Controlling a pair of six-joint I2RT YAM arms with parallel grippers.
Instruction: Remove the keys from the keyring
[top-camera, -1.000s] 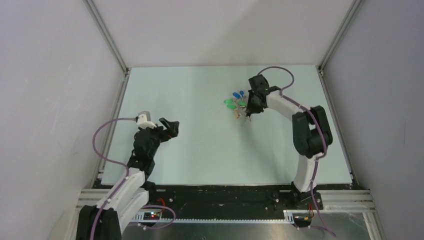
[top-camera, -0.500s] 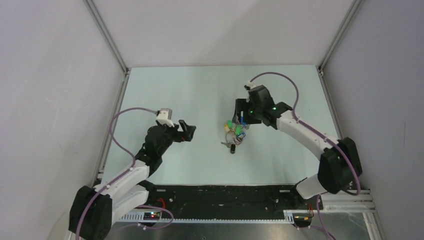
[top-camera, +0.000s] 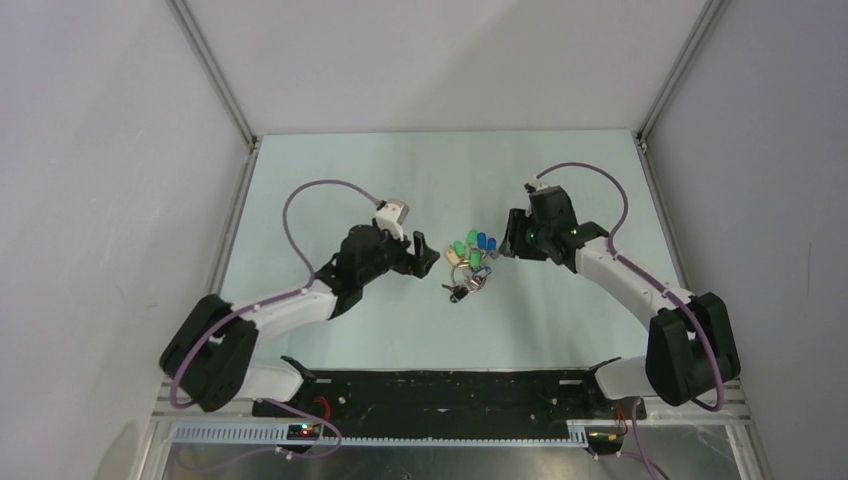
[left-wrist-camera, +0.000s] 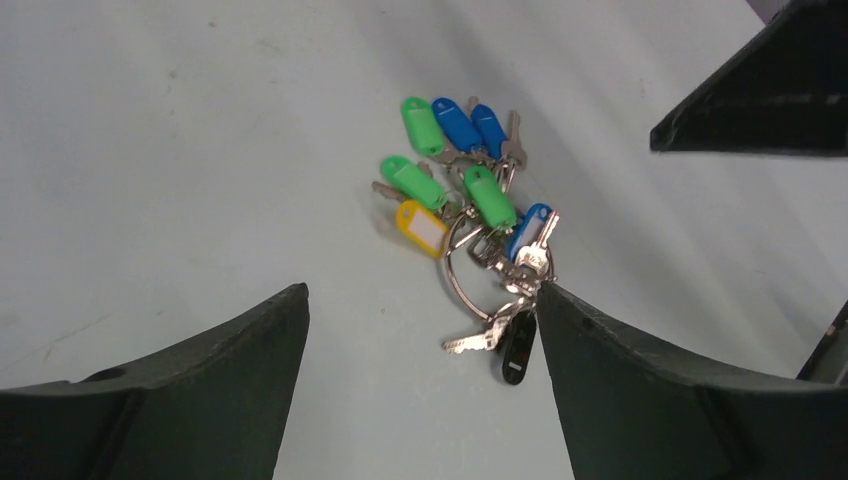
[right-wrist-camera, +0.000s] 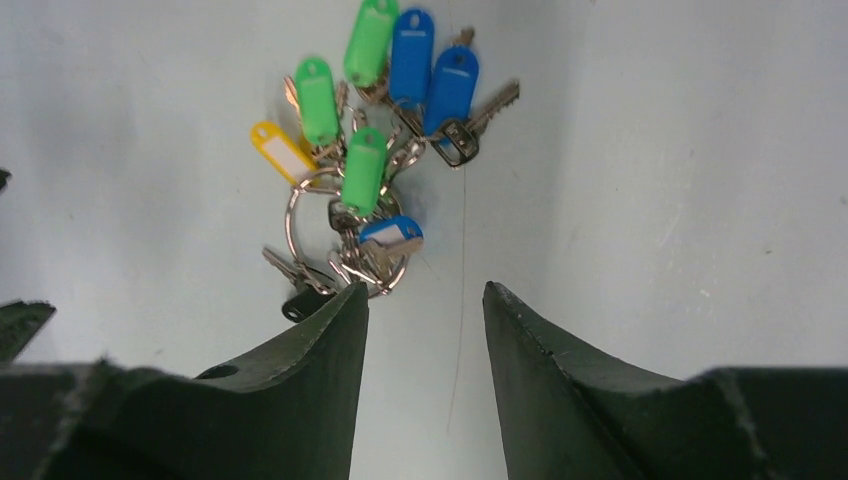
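In the last second the right arm had brought the keys (top-camera: 470, 258) from farther back on the table (top-camera: 350, 180) in toward the middle, between the two arms, and now it had let them go. The right gripper (top-camera: 508, 242) had drawn back to just beside the bunch on its right. Its wrist view showed the jaws apart with nothing between them but bare table, and the keys lay just past the fingertips. Meanwhile the left arm had swung in from the left edge. The left gripper (top-camera: 428, 255) hung just beside the bunch on the other side with its jaws spread wide and nothing in them, the bunch lying ahead between the two fingers. The keys lay flat on the table, green, blue and yellow heads fanned out at the far side and a black one at the near end. All of them seemed to be threaded on the keyring (left-wrist-camera: 449, 280), a thin silver loop half buried in the cluster. To my eye no key had come off yet. The move looked like a repositioning so both grippers could reach, one to pin the ring and the other to work a key round it.
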